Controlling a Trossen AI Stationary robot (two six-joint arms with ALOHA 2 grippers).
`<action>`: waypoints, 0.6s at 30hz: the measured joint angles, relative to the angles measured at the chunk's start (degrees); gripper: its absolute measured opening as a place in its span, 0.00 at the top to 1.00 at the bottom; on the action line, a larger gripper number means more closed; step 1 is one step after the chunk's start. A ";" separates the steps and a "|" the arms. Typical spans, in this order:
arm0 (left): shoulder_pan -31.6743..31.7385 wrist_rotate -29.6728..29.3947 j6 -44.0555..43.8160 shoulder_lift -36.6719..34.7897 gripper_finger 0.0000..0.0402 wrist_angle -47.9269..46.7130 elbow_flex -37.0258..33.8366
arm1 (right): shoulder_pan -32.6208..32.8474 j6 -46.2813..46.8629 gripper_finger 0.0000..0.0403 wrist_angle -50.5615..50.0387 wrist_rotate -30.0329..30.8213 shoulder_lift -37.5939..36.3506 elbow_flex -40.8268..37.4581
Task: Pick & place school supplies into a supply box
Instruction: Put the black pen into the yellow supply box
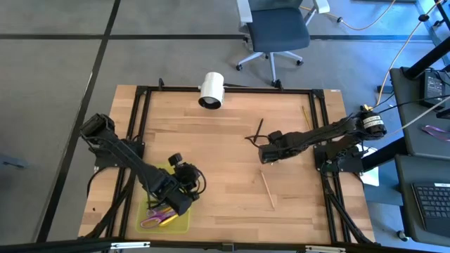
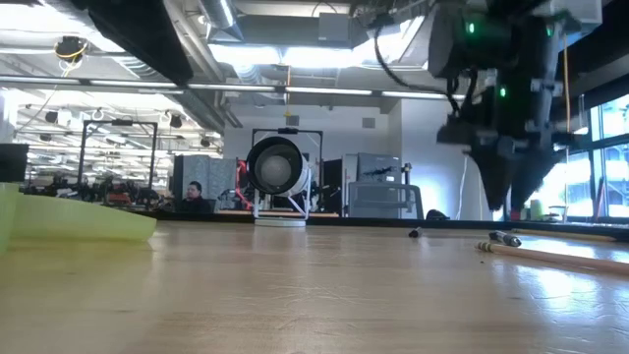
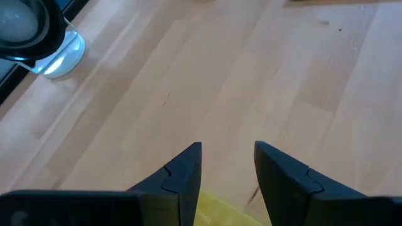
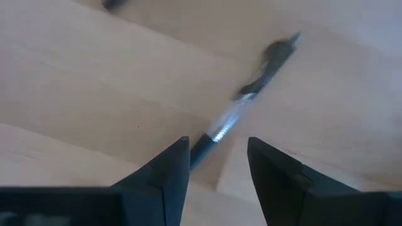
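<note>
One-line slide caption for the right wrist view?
Right gripper with fingers apart, poised over a black pen lying on the wooden table.

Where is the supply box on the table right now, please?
In the high view, the supply box sits at the table's near-left corner, directly under the left gripper.

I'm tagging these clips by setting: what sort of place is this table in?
Probably a robotics lab or open workshop. The wooden table stands on grey floor with an office chair behind it, a keyboard on a desk beside it, and ceiling lights and benches stretching across a big room behind.
</note>
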 joint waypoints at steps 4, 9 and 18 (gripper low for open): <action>-0.02 -0.02 0.87 0.00 0.66 0.00 0.00 | -0.54 0.45 0.59 6.48 -1.14 0.00 -4.40; -0.02 -0.02 0.75 0.00 0.66 0.00 0.00 | -0.57 2.84 0.59 9.78 -2.29 0.00 -7.13; -0.06 -0.02 0.69 0.00 0.67 0.07 0.00 | -0.57 2.78 0.61 13.54 -3.45 -0.33 -10.11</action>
